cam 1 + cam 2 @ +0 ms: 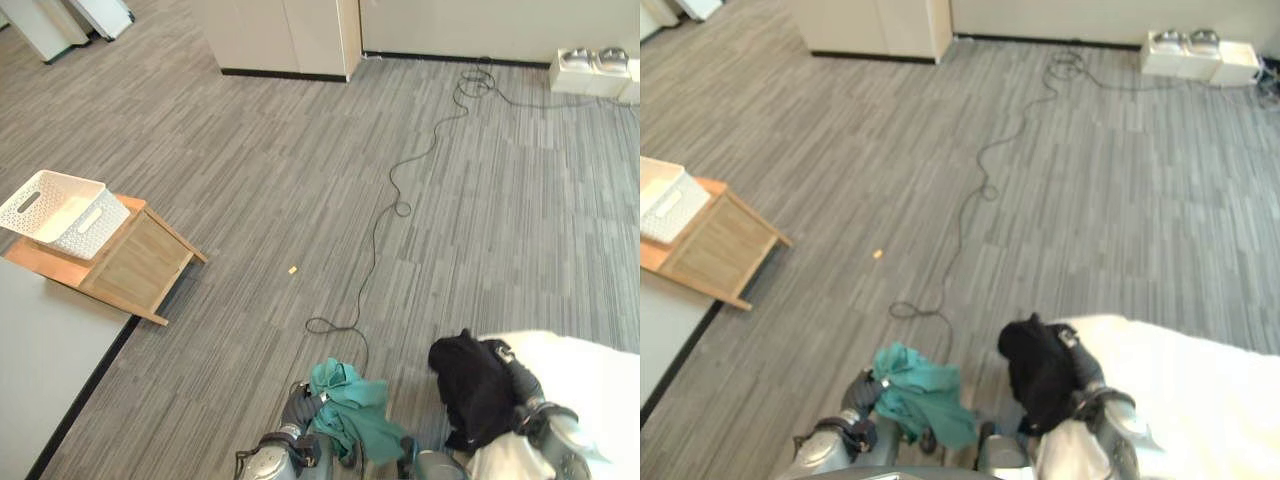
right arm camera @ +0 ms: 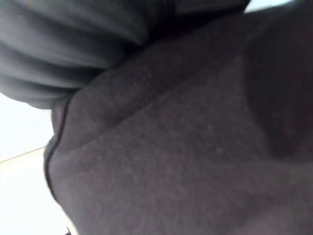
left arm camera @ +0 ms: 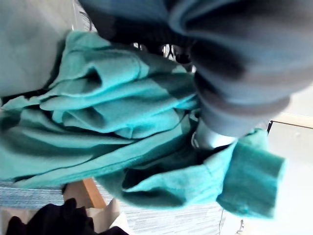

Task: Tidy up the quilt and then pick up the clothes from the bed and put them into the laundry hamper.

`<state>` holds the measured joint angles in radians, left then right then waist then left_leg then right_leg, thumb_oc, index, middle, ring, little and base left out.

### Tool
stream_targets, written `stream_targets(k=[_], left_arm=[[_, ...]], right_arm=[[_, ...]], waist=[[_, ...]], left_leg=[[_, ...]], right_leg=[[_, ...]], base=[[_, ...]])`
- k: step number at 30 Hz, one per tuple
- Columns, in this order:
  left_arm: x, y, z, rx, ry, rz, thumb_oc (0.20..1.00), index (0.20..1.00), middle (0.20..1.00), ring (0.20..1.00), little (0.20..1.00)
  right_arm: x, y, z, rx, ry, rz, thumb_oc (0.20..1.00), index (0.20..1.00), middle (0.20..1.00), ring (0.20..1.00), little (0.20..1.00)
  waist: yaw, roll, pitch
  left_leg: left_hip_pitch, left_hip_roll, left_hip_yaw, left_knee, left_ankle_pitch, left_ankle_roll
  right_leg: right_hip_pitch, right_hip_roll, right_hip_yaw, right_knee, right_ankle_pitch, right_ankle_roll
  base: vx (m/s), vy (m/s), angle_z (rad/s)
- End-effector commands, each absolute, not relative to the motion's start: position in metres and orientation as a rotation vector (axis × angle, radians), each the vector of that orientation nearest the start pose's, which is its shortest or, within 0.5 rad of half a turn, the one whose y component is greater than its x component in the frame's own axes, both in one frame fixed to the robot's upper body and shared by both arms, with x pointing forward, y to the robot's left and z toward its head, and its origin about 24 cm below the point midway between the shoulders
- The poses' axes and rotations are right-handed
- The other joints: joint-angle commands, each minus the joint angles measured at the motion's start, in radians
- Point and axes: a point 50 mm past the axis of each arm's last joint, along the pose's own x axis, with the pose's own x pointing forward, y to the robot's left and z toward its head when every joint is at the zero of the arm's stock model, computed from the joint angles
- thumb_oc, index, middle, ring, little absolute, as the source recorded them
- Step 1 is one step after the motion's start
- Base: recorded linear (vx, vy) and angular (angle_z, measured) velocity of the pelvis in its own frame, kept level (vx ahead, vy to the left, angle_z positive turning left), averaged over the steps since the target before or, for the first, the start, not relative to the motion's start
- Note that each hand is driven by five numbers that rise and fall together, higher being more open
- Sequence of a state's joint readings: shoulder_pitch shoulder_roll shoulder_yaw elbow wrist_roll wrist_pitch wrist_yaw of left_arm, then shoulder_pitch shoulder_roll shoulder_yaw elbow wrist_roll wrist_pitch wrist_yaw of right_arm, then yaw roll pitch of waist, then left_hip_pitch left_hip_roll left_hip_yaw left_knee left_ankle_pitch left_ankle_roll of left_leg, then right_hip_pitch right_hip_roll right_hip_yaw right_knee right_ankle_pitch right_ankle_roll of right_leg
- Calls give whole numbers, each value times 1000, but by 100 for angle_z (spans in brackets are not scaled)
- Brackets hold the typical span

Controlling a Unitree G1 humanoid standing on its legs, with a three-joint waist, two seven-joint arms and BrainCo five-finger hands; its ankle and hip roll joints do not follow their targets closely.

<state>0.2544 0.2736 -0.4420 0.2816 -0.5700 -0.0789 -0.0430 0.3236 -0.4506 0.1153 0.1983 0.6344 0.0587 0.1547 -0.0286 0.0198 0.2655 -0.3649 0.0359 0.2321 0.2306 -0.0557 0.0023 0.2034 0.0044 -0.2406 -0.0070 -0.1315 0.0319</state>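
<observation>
My left hand (image 1: 300, 408) shows low in the eye views, shut on a bunched teal garment (image 1: 350, 405) that hangs above the carpet. In the left wrist view the teal cloth (image 3: 122, 112) wraps over a silver finger (image 3: 208, 139). A black garment (image 1: 470, 385) drapes over my right hand (image 1: 522, 385) at the edge of the white quilt (image 1: 600, 385). The right wrist view is covered by the black cloth (image 2: 195, 147). The white slotted laundry hamper (image 1: 60, 212) sits tilted on a wooden stool (image 1: 140, 262) at far left.
A pale grey surface with a dark edge (image 1: 40, 350) lies at lower left beside the stool. Beige cabinets (image 1: 285, 35) stand at the back, and a white box (image 1: 590, 70) sits at the back right. Open grey carpet (image 1: 260, 180) stretches between me and the hamper.
</observation>
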Motion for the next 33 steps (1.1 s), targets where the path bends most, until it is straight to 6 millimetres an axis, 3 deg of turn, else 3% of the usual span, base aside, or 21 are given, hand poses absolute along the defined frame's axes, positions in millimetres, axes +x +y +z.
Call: stream_targets(k=[1,2,3,4,5,6,8,9,10,11,12,14,16,19,25,26,27,28,29,31,33], left_arm=[[170,121,-49,-328,444,-327,200,200,200,200,200],[172,122,-48,-339,434,-327,200,200,200,200,200],[172,120,-48,-328,435,-309,200,200,200,200,200],[174,118,-49,-300,427,-297,200,200,200,200,200],[178,113,-46,-312,395,-307,200,200,200,200,200],[178,114,-46,-312,394,-307,200,200,200,200,200],[181,117,-40,-285,396,-270,200,200,200,200,200],[181,120,-41,-283,403,-247,200,200,200,200,200],[181,127,-45,-293,427,-201,200,200,200,200,200],[181,133,-46,-298,431,-202,200,200,200,200,200],[181,134,-46,-299,431,-201,200,200,200,200,200],[177,140,-47,-282,453,-244,200,200,200,200,200],[174,141,-51,-273,469,-270,200,200,200,200,200],[171,144,-53,-257,470,-313,200,200,200,200,200],[162,140,-59,-183,485,-331,200,200,200,200,200],[161,138,-60,-189,479,-331,200,200,200,200,200],[162,136,-54,-214,457,-339,200,200,200,200,200],[162,136,-52,-221,453,-334,200,200,200,200,200],[165,135,-49,-234,450,-318,200,200,200,200,200],[170,135,-46,-261,463,-298,200,200,200,200,200],[171,135,-50,-273,483,-304,200,200,200,200,200]], right_arm=[[151,-245,-28,186,416,42,200,200,200,200,200],[153,-243,-25,172,416,54,200,200,200,200,200],[155,-241,-23,173,427,54,200,200,200,200,200],[158,-238,-25,187,428,49,200,200,200,200,200],[162,-232,-25,186,404,74,200,200,200,200,200],[162,-232,-25,187,402,77,200,200,200,200,200],[158,-230,-22,182,403,112,200,200,200,200,200],[158,-228,-22,183,408,122,200,200,200,200,200],[157,-222,-26,187,423,148,200,200,200,200,200],[158,-216,-25,187,417,159,200,200,200,200,200],[159,-215,-25,187,414,159,200,200,200,200,200],[160,-215,-21,195,404,111,200,200,200,200,200],[162,-218,-20,208,402,75,200,200,200,200,200],[162,-219,-21,221,395,64,200,200,200,200,200],[163,-208,-25,264,373,49,200,200,200,200,200],[166,-206,-26,257,360,51,200,200,200,200,200],[169,-207,-24,245,350,60,200,200,200,200,200],[170,-207,-24,237,354,71,200,200,200,200,200],[172,-209,-24,221,364,84,200,200,200,200,200],[176,-216,-25,202,381,76,200,200,200,200,200],[179,-223,-25,200,380,77,200,200,200,200,200]], waist=[[-23,-13,-17],[-30,-22,-32],[-22,-27,-41],[-11,-38,-55],[-1,-58,-71],[-1,-59,-71],[-11,-38,-66],[-14,-32,-65],[-23,-19,-55],[-28,-9,-42],[-29,-7,-39],[-67,-7,-24],[-91,-12,-20],[-126,6,-12],[-152,-7,-35],[-150,-2,-43],[-159,13,-58],[-159,17,-61],[-153,18,-64],[-127,-4,-53],[-92,-20,-39]], left_leg=[[80,69,9,-157,211,-59],[113,73,41,-184,163,-56],[117,68,52,-168,172,-45],[114,52,56,-141,160,-31],[139,18,74,-130,125,-8],[146,9,75,-130,119,1],[220,-42,66,-155,108,59],[244,-55,58,-165,101,69],[305,-75,14,-181,64,79],[325,-78,-4,-188,67,91],[329,-79,-13,-188,64,91],[403,-109,-116,-191,3,89],[452,-120,-165,-190,-57,75],[493,-106,-249,-187,-102,58],[552,-72,-283,-58,-235,22],[558,-48,-263,0,-188,-4],[557,10,-211,91,-69,-47],[553,27,-195,132,-20,-63],[519,57,-170,236,82,-91],[352,89,-138,432,149,-101],[194,82,-87,450,124,-89]], right_leg=[[51,-148,-26,55,23,110],[74,-159,-41,74,-18,122],[90,-167,-40,86,4,137],[100,-184,-38,136,47,150],[89,-232,-54,288,146,178],[85,-242,-56,336,165,182],[-30,-291,-47,619,322,191],[-78,-308,-31,681,344,192],[-151,-320,-8,722,313,184],[-211,-302,-28,675,273,140],[-220,-296,-30,664,264,134],[-336,-226,-13,368,232,104],[-368,-211,14,140,258,113],[-445,-156,108,-66,269,131],[-440,-141,198,0,283,152],[-433,-140,184,44,284,144],[-409,-130,163,47,267,122],[-398,-128,149,43,264,116],[-368,-131,120,37,262,101],[-286,-142,84,28,241,57],[-201,-152,37,24,192,38]], base=[[537,233,2],[605,287,-17],[549,258,-33],[597,306,-32],[494,255,-19],[516,347,-1],[475,379,18],[684,357,41],[616,215,58],[543,137,61],[412,2,109],[653,-128,129],[639,-192,174],[646,-185,129],[635,-256,111],[549,-181,69],[543,-165,71],[590,-183,76],[395,-165,48],[506,-221,36],[477,-129,44]])
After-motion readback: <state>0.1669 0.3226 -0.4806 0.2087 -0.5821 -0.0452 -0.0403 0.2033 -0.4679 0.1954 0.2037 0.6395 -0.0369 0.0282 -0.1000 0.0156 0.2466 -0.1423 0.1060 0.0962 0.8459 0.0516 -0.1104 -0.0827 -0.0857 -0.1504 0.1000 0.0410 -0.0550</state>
